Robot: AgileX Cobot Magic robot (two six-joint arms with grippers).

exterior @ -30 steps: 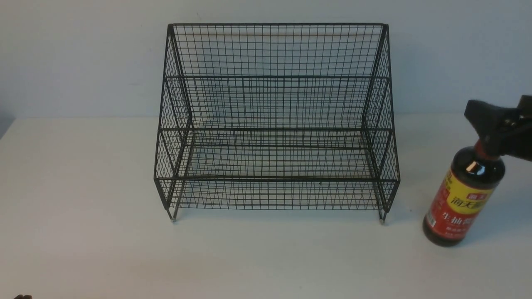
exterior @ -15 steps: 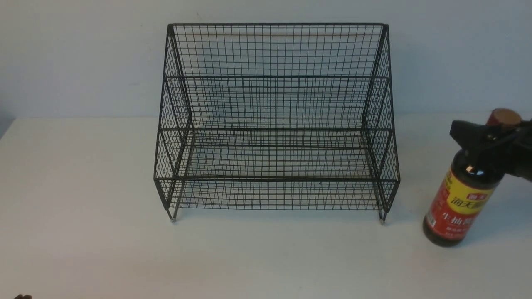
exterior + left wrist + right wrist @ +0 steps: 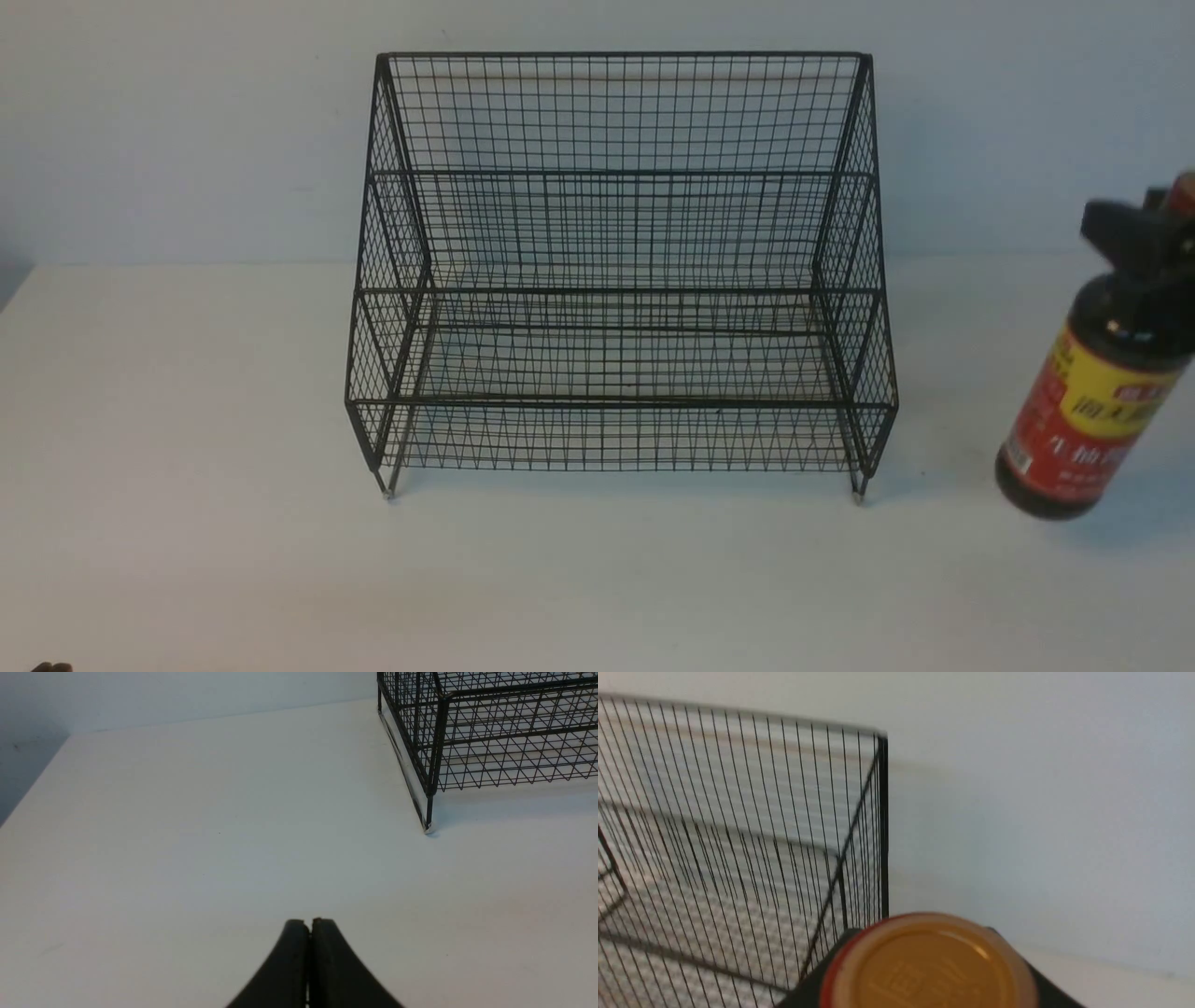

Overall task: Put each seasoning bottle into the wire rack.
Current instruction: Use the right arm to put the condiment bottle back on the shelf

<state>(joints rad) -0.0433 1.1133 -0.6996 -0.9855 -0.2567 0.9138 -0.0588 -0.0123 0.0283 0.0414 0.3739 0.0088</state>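
We see our left gripper [image 3: 309,924] as a pair of smooth, matte black fingers [image 3: 287,970], broad at the base and curving inward to narrow rounded tips, one tip carrying a small brownish speck. Our right gripper [image 3: 1141,238] looks blocky, angular and black, blurred at its edges.

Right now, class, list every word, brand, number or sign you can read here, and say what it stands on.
"海天": yellow band of the label on the seasoning bottle, slightly blurred.
"生抽": red band below it; further characters are cut off.
Smaller print on the label: too small to read.
Cap: embossed mark, too blurred to read.
Wire rack: no text.
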